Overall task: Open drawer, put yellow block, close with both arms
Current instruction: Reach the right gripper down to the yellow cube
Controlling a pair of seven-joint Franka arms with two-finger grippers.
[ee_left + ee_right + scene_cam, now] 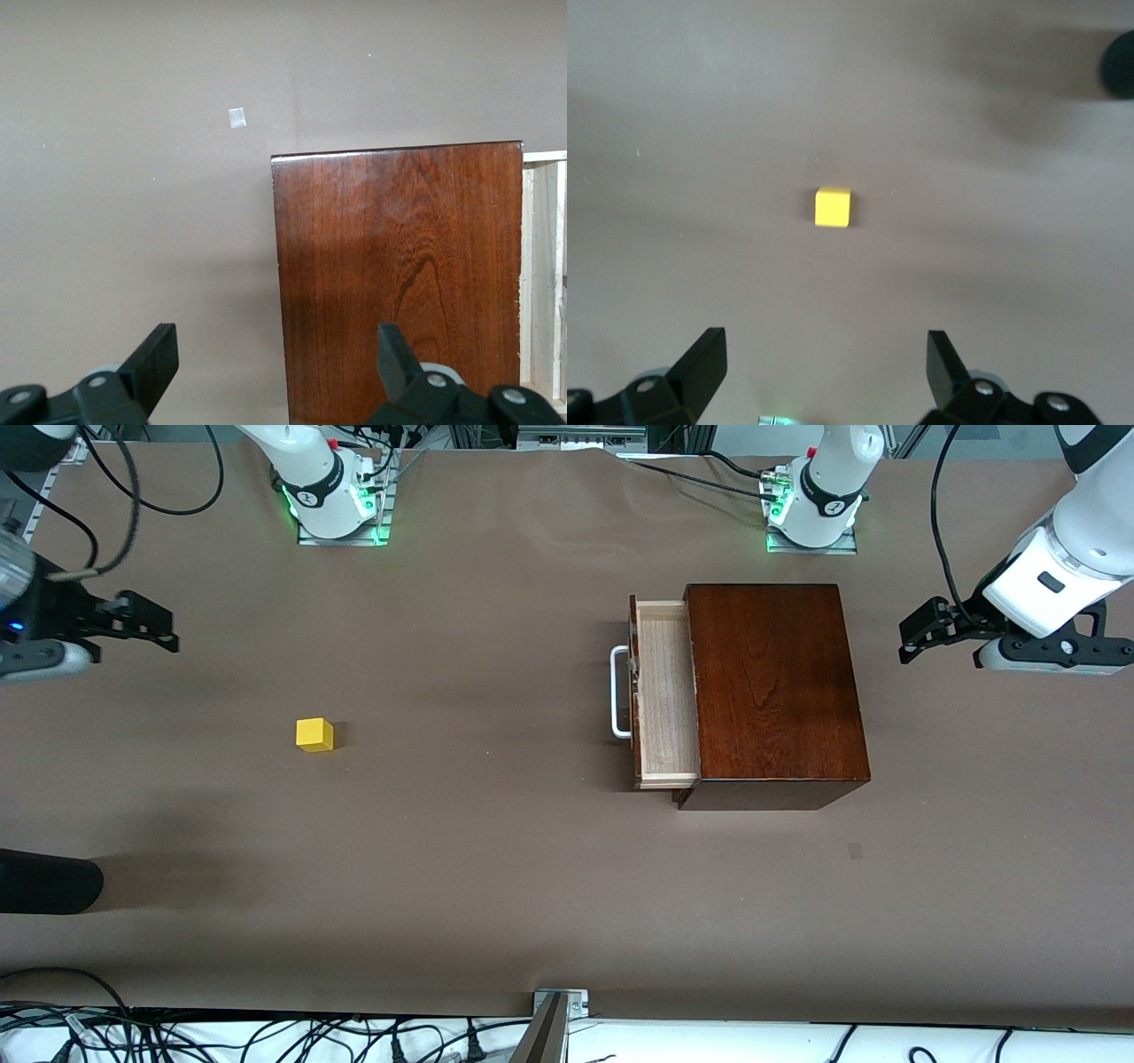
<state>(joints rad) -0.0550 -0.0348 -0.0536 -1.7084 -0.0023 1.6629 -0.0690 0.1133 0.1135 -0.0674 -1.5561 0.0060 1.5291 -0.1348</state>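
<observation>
Drawer (pixel 666 695) sits open on the bench (pixel 496 886); yellow block (pixel 314 734) lies at its nine o'clock. Left tool (pixel 914 633) and right tool (pixel 159 627) hang wide open, empty. A crooked pinch could knock the block away.

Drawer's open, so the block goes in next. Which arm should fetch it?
Right. The right gripper hangs open with the yellow block in its wrist view; the left gripper is by the drawer.

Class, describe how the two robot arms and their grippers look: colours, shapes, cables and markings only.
Both arms are white, rounded shells with grey-black joint rings, on metal base plates lit green. Black cables trail from each. The left gripper and right gripper are black, with two flat wedge-shaped fingers. A small blue light glows near the right wrist.
</observation>
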